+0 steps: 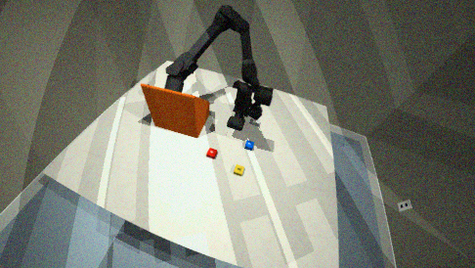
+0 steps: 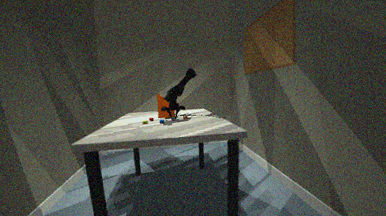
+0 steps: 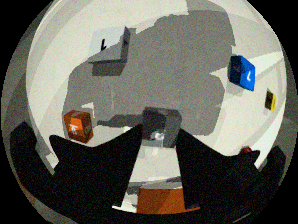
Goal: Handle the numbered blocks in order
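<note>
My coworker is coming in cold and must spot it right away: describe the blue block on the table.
Find the white-topped table, then the big orange slanted panel standing on it. In the top view, the small blue block lies right of that panel. Its colour sets it apart from the red block and yellow block nearby.
</note>
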`<state>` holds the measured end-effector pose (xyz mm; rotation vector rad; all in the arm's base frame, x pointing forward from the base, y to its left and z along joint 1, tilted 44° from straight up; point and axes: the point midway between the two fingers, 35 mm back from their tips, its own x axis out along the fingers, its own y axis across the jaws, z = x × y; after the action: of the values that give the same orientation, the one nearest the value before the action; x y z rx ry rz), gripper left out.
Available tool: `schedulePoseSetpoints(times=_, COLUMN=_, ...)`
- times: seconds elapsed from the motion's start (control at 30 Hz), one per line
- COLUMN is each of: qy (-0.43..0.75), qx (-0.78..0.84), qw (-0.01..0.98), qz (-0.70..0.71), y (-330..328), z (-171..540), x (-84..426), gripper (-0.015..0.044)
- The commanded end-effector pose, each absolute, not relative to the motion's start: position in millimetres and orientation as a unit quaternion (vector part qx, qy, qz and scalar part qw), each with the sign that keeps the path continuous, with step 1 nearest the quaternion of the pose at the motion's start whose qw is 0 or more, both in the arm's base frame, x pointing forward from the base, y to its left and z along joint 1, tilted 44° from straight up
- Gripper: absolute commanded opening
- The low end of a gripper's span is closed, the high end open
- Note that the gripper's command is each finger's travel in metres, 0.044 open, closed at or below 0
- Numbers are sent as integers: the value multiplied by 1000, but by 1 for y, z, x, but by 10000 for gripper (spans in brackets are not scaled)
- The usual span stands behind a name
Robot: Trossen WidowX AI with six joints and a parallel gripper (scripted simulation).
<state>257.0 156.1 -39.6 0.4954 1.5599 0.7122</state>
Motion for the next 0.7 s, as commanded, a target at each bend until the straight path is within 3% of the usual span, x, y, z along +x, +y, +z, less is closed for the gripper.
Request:
schedulePoseSetpoints(times=0.0, qy=681, qx=219, qw=626, qz=310, y=157, z=-39, x=257, gripper=120)
schedulePoseSetpoints(times=0.03, qy=681, qx=219, qw=626, qz=310, y=157, z=-39, x=257, gripper=120)
schedulePoseSetpoints(times=0.4, qy=681, qx=219, qw=626, qz=310, y=157, z=-39, x=257, gripper=400)
schedulePoseSetpoints(times=0.67, qy=681, qx=219, qw=627, qz=310, y=132, z=-14, x=262, gripper=400)
